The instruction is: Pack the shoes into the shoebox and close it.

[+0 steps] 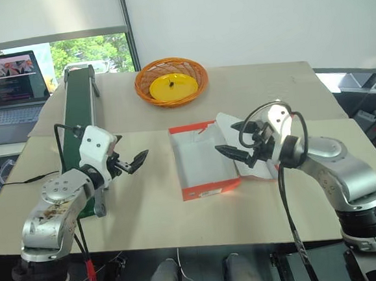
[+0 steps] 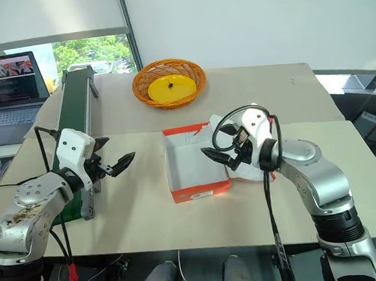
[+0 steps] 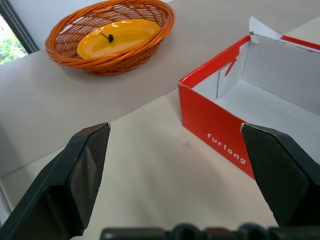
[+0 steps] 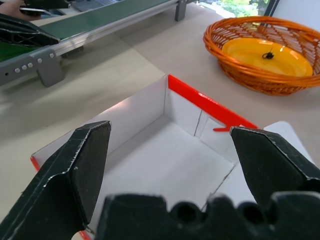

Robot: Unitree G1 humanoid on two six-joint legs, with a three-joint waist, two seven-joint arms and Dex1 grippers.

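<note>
While both grippers hover above the tabletop (image 1: 148, 215) with fingers spread wide and empty, the left gripper (image 1: 132, 163) points level toward the shoebox (image 1: 203, 162) from well to its left, and the right gripper (image 1: 240, 146) hangs just over the box's right wall, beside the flap lid (image 1: 229, 127) lying open on that side. Because the box is open and empty and no shoes can be seen, the likely fault is a right-arm nudge that shifts the light box or folds its lid inward. Farther back sits a wicker basket, and a conveyor (image 1: 81, 103) runs along the table's left side.
</note>
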